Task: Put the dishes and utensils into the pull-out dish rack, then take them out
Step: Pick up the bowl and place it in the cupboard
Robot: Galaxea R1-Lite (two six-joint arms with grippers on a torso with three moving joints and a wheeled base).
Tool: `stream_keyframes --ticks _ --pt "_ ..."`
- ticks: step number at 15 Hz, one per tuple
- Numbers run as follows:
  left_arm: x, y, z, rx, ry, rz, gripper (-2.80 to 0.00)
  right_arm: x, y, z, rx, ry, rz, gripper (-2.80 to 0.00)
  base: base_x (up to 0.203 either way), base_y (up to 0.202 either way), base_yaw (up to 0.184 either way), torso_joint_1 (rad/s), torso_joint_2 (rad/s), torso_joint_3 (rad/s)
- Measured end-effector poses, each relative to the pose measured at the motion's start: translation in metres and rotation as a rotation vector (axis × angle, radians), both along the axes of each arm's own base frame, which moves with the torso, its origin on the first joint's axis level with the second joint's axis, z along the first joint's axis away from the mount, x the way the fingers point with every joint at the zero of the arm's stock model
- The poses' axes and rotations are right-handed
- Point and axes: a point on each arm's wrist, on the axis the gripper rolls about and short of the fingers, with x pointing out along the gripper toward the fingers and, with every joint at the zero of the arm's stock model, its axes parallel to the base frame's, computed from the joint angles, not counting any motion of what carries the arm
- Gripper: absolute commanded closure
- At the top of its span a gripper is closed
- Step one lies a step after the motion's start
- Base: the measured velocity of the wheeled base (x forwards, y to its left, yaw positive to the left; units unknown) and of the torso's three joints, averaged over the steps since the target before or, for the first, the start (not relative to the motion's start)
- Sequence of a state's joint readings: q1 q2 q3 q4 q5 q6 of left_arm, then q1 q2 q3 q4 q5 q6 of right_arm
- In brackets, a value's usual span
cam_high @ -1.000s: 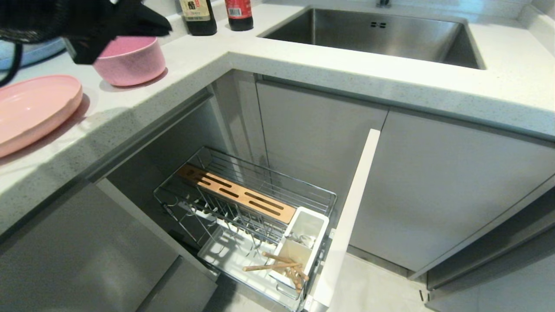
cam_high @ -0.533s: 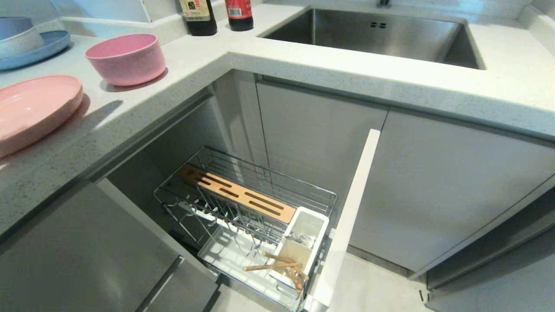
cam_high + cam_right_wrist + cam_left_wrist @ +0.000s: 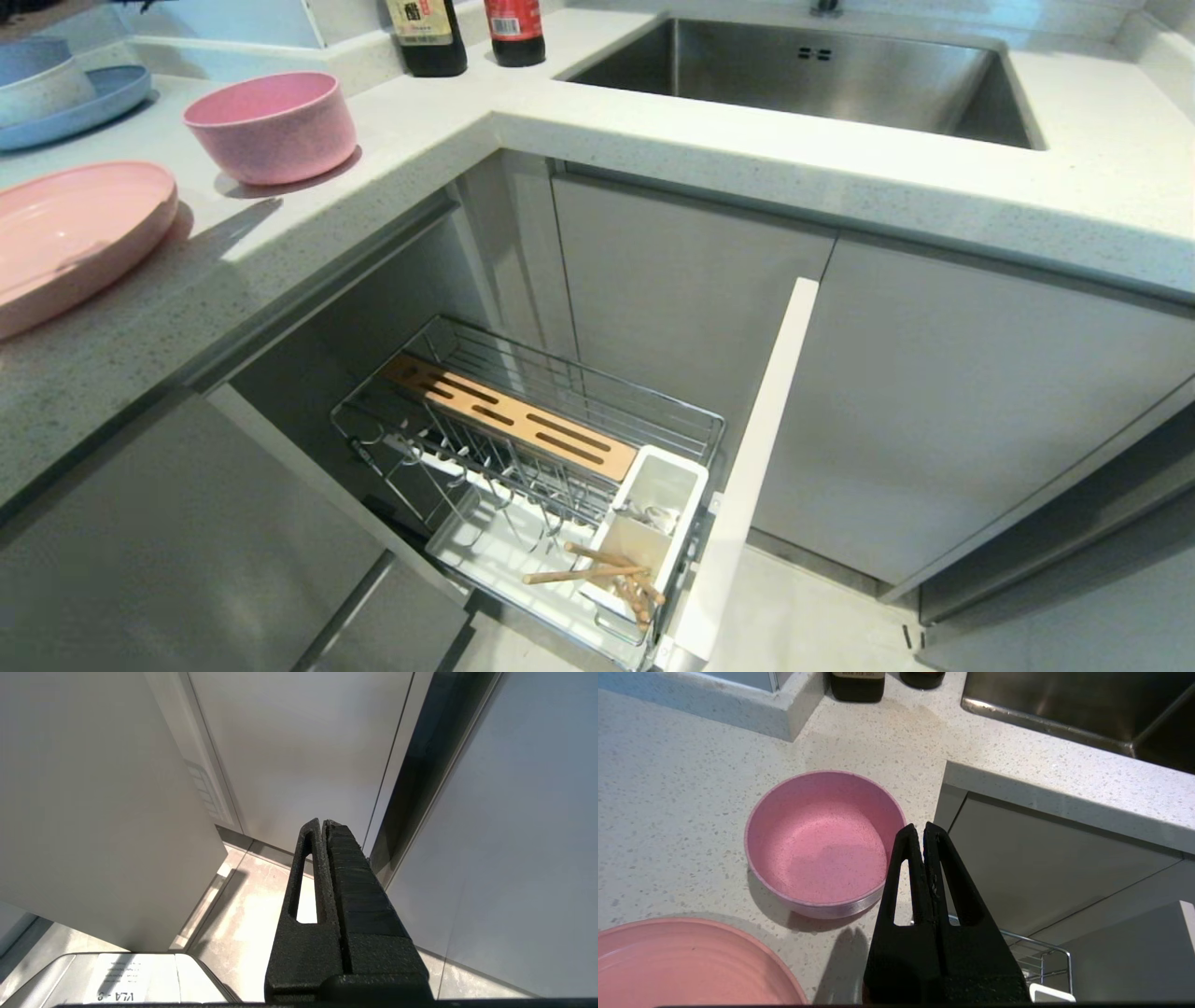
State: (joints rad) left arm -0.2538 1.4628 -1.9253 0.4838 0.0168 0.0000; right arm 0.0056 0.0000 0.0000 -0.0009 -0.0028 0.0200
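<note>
Black and pressed flat together, the fingers of my left gripper (image 3: 923, 828) hold nothing; they hang above the pale speckled countertop (image 3: 668, 812), by the rim of the small pink bowl (image 3: 822, 842), on the side toward the counter's edge. That bowl stands upright and empty on the counter. Just beside it, nearer to me, lies the large pink plate (image 3: 686, 966), flat on the same surface, with a narrow strip of counter between the two.

My right gripper (image 3: 323, 826) is likewise closed on nothing, parked low by the grey cabinet fronts (image 3: 303, 742), held roughly level.

From my head camera only a bit of my left arm shows, at the top left corner. The bowl (image 3: 271, 126) and the plate (image 3: 75, 238) sit on the left stretch of the counter, and a blue plate with stacked bowls (image 3: 56, 89) lies farther back. Two dark bottles (image 3: 462, 33) stand at the counter's corner, next to the steel sink (image 3: 803, 75).

Below the counter the pull-out dish rack (image 3: 532, 476) is drawn out beside its white door panel (image 3: 747, 467). Its plate prongs are bare and a slotted wooden strip (image 3: 509, 415) runs along its back. The wooden chopsticks (image 3: 597, 569) lie tilted at the white utensil cup (image 3: 649, 532), their ends sticking out over the white drip tray (image 3: 495, 551). Something shiny lies in the cup's rear section; I cannot tell what it is.
</note>
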Motion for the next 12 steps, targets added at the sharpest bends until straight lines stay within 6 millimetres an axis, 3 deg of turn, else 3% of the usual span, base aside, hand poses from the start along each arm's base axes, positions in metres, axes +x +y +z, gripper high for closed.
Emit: stream_keyframes --ticks 4,5,12 --pt "0.006 -0.004 -0.002 0.0 0.006 -0.009 0.0 0.0 0.0 0.0 0.0 0.0 0.001 0.0 0.0 0.0 0.0 0.0 0.0 0.0" --pt "0.007 -0.005 -0.001 0.0 -0.003 -0.014 -2.8 0.0 0.0 0.0 0.0 0.0 0.001 0.0 0.0 0.0 0.0 0.0 0.0 0.0" --pt "0.025 -0.015 -0.011 0.043 0.037 0.011 -2.8 0.0 0.0 0.0 0.0 0.0 0.001 0.0 0.0 0.0 0.0 0.0 0.0 0.0"
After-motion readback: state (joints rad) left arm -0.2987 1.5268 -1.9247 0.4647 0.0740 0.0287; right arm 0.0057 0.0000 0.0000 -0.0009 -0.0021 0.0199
